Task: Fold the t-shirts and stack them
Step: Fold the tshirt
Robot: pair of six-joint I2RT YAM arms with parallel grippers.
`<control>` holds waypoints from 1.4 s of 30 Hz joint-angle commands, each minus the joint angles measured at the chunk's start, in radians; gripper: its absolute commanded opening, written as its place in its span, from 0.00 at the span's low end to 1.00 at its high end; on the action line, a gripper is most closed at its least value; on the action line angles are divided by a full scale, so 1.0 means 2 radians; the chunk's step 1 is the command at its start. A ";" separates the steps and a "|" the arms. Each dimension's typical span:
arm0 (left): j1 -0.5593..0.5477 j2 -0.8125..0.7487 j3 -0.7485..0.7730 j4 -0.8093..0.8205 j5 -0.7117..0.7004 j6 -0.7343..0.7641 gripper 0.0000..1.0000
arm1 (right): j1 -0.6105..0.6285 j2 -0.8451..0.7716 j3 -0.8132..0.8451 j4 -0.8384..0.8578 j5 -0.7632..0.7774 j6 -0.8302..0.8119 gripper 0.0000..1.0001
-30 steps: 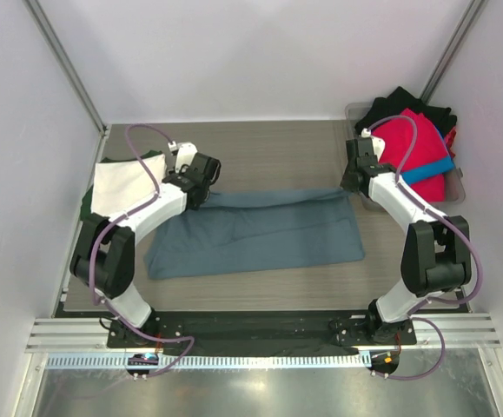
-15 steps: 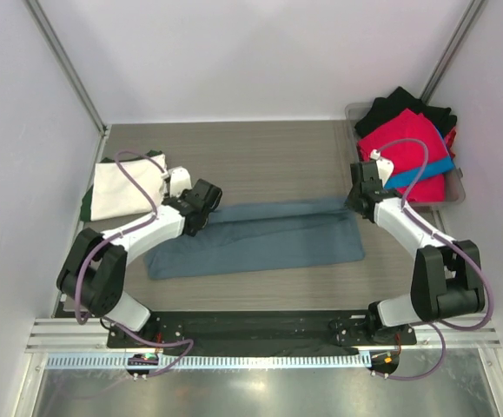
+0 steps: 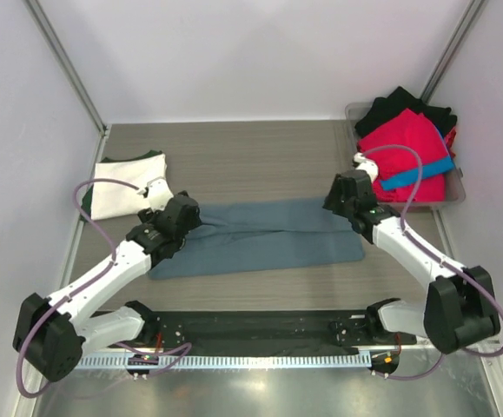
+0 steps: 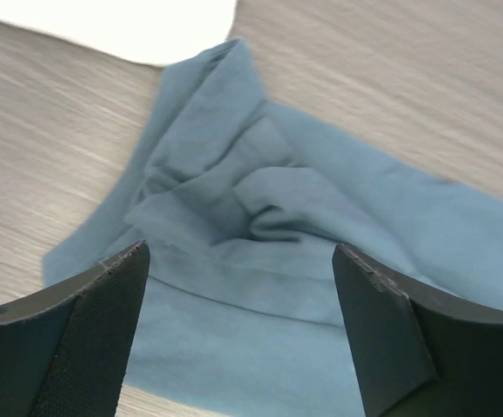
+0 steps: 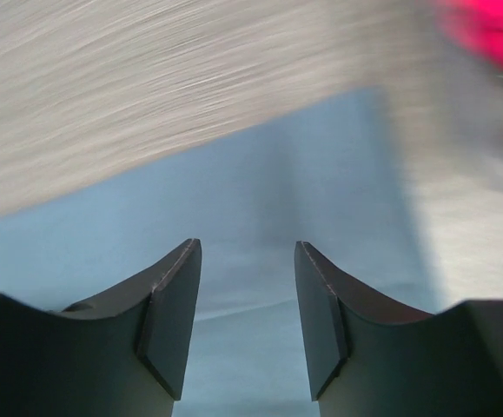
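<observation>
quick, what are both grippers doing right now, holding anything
left gripper: open, holding nothing, over the blue-grey shirt.
right gripper: open, holding nothing, over the same shirt.

In the overhead view we get bright, even, diffuse light, and the arms [image 3: 407,243] throw only faint soft shadows on the table [image 3: 260,156]. In the left wrist view the cream-white shirt [image 4: 121,26] is blown out to flat white, while the blue-grey shirt [image 4: 320,261] shows softly shaded folds. The right wrist view is smeared — the wood grain streaks and the red shirt [image 5: 486,26] is a blur — yet the right gripper [image 5: 247,261] itself looks crisp.
</observation>
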 commanded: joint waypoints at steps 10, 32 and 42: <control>0.186 -0.021 -0.015 0.029 0.224 -0.010 0.91 | 0.191 0.207 0.189 0.118 -0.224 -0.041 0.53; 0.270 0.238 0.099 0.120 0.238 -0.001 0.68 | 0.183 0.450 0.333 0.105 -0.183 0.036 0.38; 0.279 0.301 0.133 0.130 0.237 0.004 0.08 | 0.150 0.442 0.309 0.071 -0.153 0.023 0.30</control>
